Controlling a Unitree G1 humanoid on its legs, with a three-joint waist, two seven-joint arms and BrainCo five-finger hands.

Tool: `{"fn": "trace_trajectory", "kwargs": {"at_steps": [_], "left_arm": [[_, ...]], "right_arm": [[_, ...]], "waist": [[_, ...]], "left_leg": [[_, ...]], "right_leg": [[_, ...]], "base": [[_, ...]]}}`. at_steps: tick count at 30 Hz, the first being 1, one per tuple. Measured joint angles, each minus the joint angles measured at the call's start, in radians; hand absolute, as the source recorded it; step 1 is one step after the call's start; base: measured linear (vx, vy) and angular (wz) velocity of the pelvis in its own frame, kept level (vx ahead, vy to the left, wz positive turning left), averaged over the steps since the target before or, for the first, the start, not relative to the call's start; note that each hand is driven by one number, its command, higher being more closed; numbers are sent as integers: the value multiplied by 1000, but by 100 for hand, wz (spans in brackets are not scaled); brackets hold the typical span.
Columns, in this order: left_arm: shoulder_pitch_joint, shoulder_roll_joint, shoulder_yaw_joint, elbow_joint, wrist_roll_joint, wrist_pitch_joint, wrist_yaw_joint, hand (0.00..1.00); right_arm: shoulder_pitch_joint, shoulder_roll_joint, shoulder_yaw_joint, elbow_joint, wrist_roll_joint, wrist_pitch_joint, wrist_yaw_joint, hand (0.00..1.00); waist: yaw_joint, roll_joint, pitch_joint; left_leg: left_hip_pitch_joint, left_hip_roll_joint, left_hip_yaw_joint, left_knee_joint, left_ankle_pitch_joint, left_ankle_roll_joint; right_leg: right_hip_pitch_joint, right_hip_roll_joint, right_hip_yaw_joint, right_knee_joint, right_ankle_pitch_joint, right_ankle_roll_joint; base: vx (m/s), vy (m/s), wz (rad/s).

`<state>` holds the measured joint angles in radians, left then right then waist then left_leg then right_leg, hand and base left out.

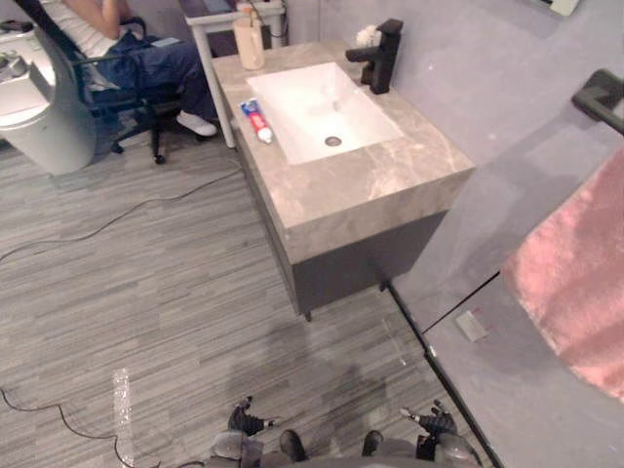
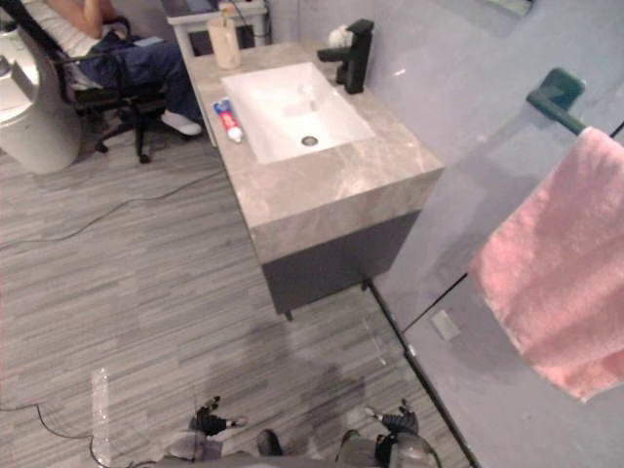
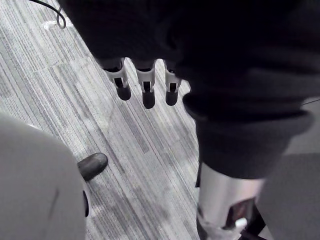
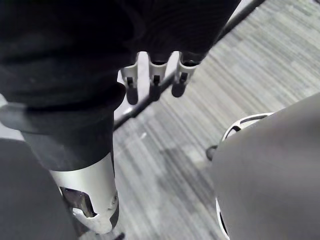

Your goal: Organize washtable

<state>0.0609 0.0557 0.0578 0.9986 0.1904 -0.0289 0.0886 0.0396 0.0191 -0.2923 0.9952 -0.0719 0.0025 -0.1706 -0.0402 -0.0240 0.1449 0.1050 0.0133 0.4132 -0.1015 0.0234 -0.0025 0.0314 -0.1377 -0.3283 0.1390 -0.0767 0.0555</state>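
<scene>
Marble tabletop [image 1: 370, 185] with white sink [image 1: 312, 107], black faucet [image 1: 382, 57], toothpaste tube [image 1: 256, 120]; grey plank floor [image 1: 146, 292]; pink towel [image 1: 575, 283]. Left robot hand [image 3: 146, 82], right robot hand [image 4: 155, 80] low, loosely straightened, holding nothing.

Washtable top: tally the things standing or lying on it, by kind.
Toothpaste tube: 1
Beige cup: 1
Black faucet: 1
White item by the faucet, kind unclear: 1
Total: 4

Polished marble-look counter [image 1: 390, 180], glossy white basin [image 1: 317, 112], matt black faucet [image 1: 382, 57], fluffy pink towel [image 2: 561, 283], wood-grain floor [image 1: 146, 292].
</scene>
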Motion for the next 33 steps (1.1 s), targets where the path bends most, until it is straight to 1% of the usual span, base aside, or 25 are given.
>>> {"fn": "trace_trajectory", "kwargs": {"at_steps": [2,5,6,10,12,14,15,16,17,18,19,20,21,22,23,24,25,26,27,28,29,30,31,32,33], "left_arm": [[-1,3,-9,3,0,-2,2,0],[-2,3,-9,12,0,-3,4,0],[-2,3,-9,13,0,-4,4,0],[-3,2,-4,13,-5,-13,7,0],[-3,-3,23,13,-9,-18,7,0],[-11,-3,39,13,-29,-19,8,0],[-16,-3,48,12,-33,-18,7,0],[-28,-2,69,10,-39,-17,8,0],[-36,-1,80,5,-45,-17,7,0],[-38,-1,95,-5,-45,-17,7,0],[-39,-2,107,-20,-45,-16,6,0],[-46,-8,92,-40,-45,-13,5,0],[-47,-21,72,-49,-44,-14,5,0],[-68,-11,64,-47,-44,-14,5,0],[-78,32,60,-29,-43,-10,3,0],[-80,26,54,-18,-43,-8,7,0],[-91,19,29,-17,-42,-1,2,0],[-92,14,21,-16,-42,-1,1,0],[-86,2,12,-13,-42,0,1,0],[-82,1,-12,-13,-42,0,0,0],[-81,1,-20,-13,-43,0,-1,0],[-77,2,-24,-14,-43,0,-1,0],[-73,3,-26,-14,-43,0,0,0],[-72,7,-27,-12,-43,0,0,0],[-72,9,-28,-8,-42,-1,0,0]], "right_arm": [[-9,-8,19,11,-8,2,0,0],[-13,-9,19,10,-15,2,0,0],[-13,-9,19,10,-16,2,0,0],[-15,-16,19,10,-16,2,1,0],[-15,-15,19,10,-16,1,0,0],[-14,-16,18,10,-16,1,-1,0],[-14,-16,18,11,-16,2,-1,0],[-15,-11,18,9,-16,4,-2,0],[-23,-6,15,0,-16,5,-3,0],[-30,-2,14,-6,-16,5,-3,0],[-41,0,12,-25,-16,6,-3,0],[-56,-8,11,-48,-16,4,-3,0],[-63,-20,11,-54,-17,3,-2,0],[-71,-25,10,-52,-17,-1,-3,0],[-78,2,14,-52,-18,-20,-3,0],[-92,-9,13,-44,-18,-17,-3,0],[-116,-19,-13,-36,-18,-18,-6,0],[-114,-27,-15,-35,-18,-19,-4,0],[-105,-26,-15,-27,-18,-18,-4,0],[-83,-21,-15,-26,-18,-14,-4,0],[-72,-19,-15,-25,-18,-13,-4,0],[-59,-16,-15,-17,-18,-9,-4,0],[-58,-13,-25,-16,-16,-2,-5,0],[-60,-13,-24,-16,-19,0,-4,0],[-59,-13,-24,-15,-19,2,-4,0]], "waist": [[0,3,2],[-2,7,4],[-1,7,4],[3,11,8],[5,9,10],[11,4,13],[16,0,16],[28,-13,23],[32,-21,28],[33,-26,33],[36,-21,45],[21,-3,66],[9,34,71],[-18,43,53],[-24,-49,63],[-28,-18,62],[-51,5,80],[-54,4,81],[-55,9,79],[-56,14,79],[-56,15,80],[-53,14,79],[-54,15,79],[-55,14,79],[-55,13,78]], "left_leg": [[-1,-1,-4,-1,10,11],[-4,-2,-13,-1,12,13],[-12,-4,-27,-2,10,11],[-35,-17,-74,-2,10,10],[-52,-25,-109,-1,11,10],[-94,-31,-162,1,26,17],[-105,-33,-163,6,28,19],[-144,-31,-159,40,21,25],[-188,-15,-125,104,-11,38],[-217,3,-79,153,-39,42],[-260,20,-35,245,-55,54],[-286,28,-41,303,-38,49],[-295,47,-65,290,-31,40],[-273,45,-118,167,12,-10],[-238,49,118,317,-105,21],[-197,96,162,308,-149,-13],[-161,94,185,222,-144,-24],[-148,79,188,182,-121,-41],[-107,52,179,109,-84,-50],[-79,38,164,72,-67,-39],[-66,34,161,61,-64,-39],[-46,26,161,36,-54,-52],[-26,12,160,7,-37,-44],[-24,8,156,4,-36,-42],[-20,5,153,1,-36,-41]], "right_leg": [[-1,1,4,1,4,-2],[-4,1,7,1,-1,-6],[-5,2,14,8,-12,10],[-22,9,54,19,-24,15],[-22,10,49,7,-24,15],[-21,8,-5,-19,-23,14],[-21,5,-22,-21,-22,13],[-28,-11,-61,-18,-14,7],[-40,-21,-89,-1,-11,10],[-50,-27,-104,14,-16,6],[-67,-24,-119,67,-27,-8],[-119,-40,-121,174,-55,-29],[-142,4,-101,179,-85,-33],[-162,107,-74,-19,-54,-99],[-168,46,-119,-107,118,-149],[-160,64,-130,-105,132,-132],[-163,66,-149,-97,134,-136],[-163,58,-156,-98,134,-136],[-150,51,-162,-97,132,-132],[-131,46,-170,-92,124,-115],[-124,44,-173,-89,123,-114],[-113,39,-174,-84,124,-107],[-106,32,-176,-79,121,-94],[-104,27,-177,-72,117,-84],[-103,21,-177,-66,118,-82]], "base": [[-145,9,3],[-122,4,4],[-99,-4,12],[-55,6,22],[28,16,45],[82,6,84],[149,35,89],[128,37,74],[128,37,69],[80,-6,52],[106,21,73],[85,-2,85],[25,-23,127],[31,-73,136],[77,-112,117],[168,32,81],[109,99,34],[50,235,37],[-23,170,29],[-20,142,26],[-33,97,18],[-52,80,6],[-59,78,6],[-68,80,8],[-92,84,9]]}}
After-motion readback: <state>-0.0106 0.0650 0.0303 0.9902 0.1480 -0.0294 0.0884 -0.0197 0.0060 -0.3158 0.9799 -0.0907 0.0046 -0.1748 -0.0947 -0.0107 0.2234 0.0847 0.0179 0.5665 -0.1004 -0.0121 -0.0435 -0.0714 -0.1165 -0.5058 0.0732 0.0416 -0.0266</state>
